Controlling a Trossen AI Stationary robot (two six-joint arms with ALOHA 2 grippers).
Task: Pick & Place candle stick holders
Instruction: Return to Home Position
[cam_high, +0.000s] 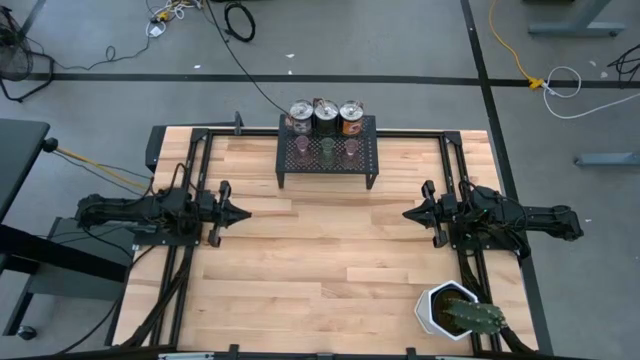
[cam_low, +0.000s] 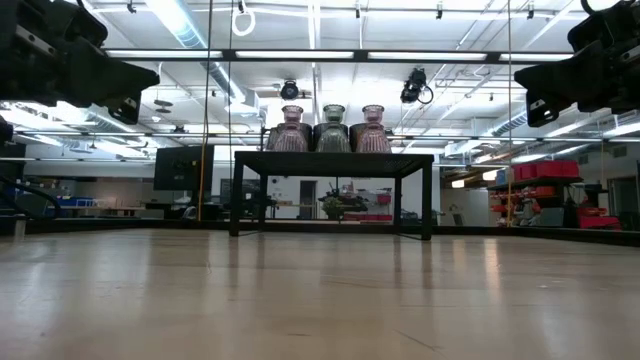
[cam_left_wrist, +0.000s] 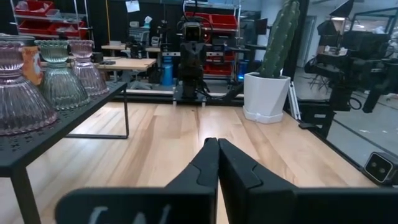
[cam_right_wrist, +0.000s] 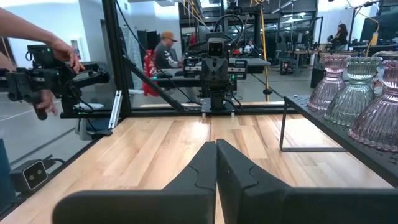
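Three candle stick holders and three cans stand on the black mesh rack (cam_high: 328, 160) at the table's far middle. Three silvery cans stand in the back row. Two pink glass cups (cam_high: 303, 148) (cam_high: 351, 148) and one olive-green cup (cam_high: 327, 150) stand in front of them. In the low view the glass cups (cam_low: 333, 128) show on the rack top. My left gripper (cam_high: 243, 212) hovers shut at the table's left. My right gripper (cam_high: 408, 213) hovers shut at the right. Both are empty and point toward each other.
A white hexagonal pot with a cactus (cam_high: 452, 310) stands at the table's near right corner. Black rails (cam_high: 180, 270) run along the left and right edges. Bare wood (cam_high: 325, 250) lies between the grippers. A person's hand (cam_right_wrist: 62, 50) shows beyond the table in the right wrist view.
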